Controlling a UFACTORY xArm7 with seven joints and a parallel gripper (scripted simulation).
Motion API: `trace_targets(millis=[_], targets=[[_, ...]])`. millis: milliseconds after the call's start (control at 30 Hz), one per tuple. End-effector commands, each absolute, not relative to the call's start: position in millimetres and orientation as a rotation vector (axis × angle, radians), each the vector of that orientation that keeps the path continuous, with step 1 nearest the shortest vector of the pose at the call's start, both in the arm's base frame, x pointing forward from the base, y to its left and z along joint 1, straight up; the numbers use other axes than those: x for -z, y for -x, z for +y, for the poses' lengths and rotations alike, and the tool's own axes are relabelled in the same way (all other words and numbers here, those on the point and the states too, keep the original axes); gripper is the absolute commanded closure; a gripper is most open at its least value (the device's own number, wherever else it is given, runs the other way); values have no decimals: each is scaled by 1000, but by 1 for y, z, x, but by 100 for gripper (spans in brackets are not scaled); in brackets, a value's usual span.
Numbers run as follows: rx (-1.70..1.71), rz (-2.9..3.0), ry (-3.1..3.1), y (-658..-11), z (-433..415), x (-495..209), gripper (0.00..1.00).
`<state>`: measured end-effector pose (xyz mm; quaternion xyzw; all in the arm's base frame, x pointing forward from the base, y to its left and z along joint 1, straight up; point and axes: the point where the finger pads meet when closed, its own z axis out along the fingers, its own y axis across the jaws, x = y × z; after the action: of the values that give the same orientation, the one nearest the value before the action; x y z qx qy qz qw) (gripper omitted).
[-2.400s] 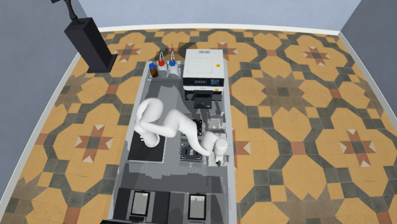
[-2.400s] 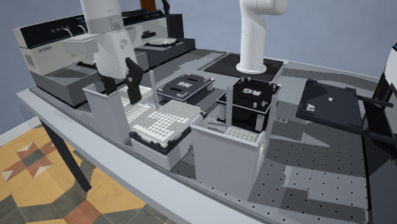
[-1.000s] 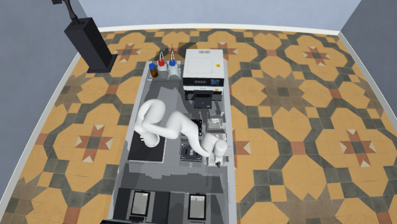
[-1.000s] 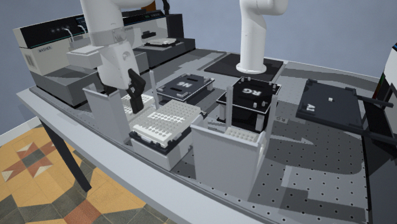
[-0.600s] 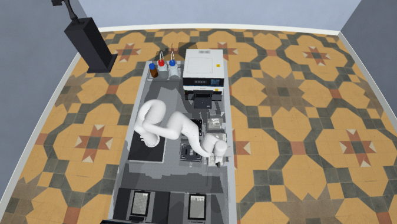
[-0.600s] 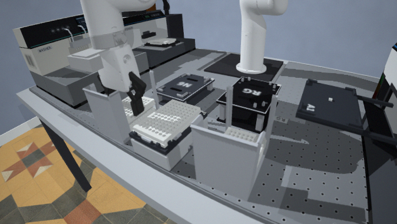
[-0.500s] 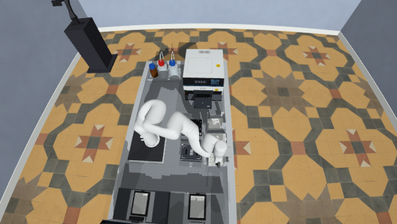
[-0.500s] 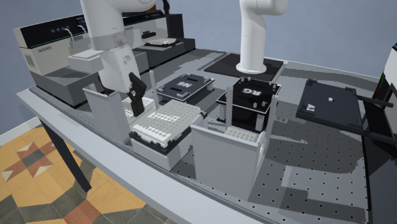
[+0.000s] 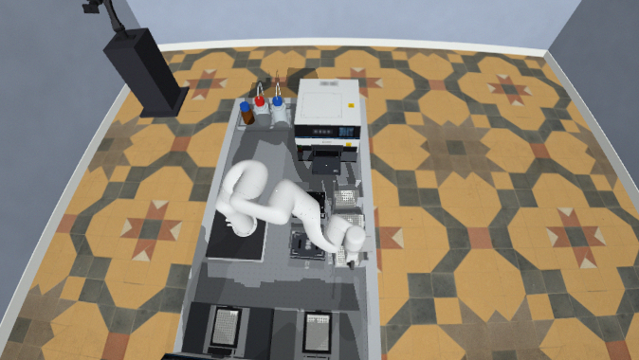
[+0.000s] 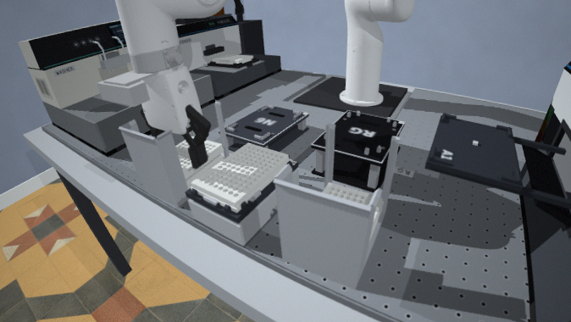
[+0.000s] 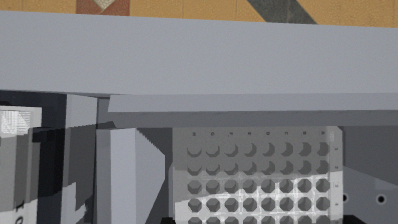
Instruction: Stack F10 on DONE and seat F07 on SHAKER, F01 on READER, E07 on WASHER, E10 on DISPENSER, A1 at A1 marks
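Note:
My gripper (image 9: 349, 260) (image 10: 192, 148) reaches down into the stack rack (image 10: 154, 163) at the near edge of the deck. It is shut on a white well plate (image 10: 212, 147) (image 11: 255, 180), which it holds level between the rack's walls. One dark finger shows in the exterior view; the other is hidden. Beside this rack a second white plate (image 9: 352, 219) (image 10: 241, 174) sits on the shaker block. The other stack rack (image 10: 322, 229) shows a plate (image 10: 347, 192) near its top. The reader's black tray (image 9: 326, 163) (image 10: 474, 158), marked A1, carries no plate.
The nests N6 (image 10: 267, 123) and RG (image 10: 360, 138) stand behind the racks, both bare. The washer (image 10: 64, 74) is at the far left, with plates (image 9: 225, 327) (image 9: 317, 332) on the two instruments there. The arm's base (image 10: 362, 95) stands mid-deck. Bottles (image 9: 261, 111) stand by the reader.

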<state>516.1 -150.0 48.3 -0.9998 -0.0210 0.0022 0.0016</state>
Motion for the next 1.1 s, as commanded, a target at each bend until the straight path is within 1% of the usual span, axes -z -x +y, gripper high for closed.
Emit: trace_targets(millis=[0,1067], targets=[[0,-66,3139,-518,-150,-50,100],[0,-66,3139,-518,-150,-46,100]])
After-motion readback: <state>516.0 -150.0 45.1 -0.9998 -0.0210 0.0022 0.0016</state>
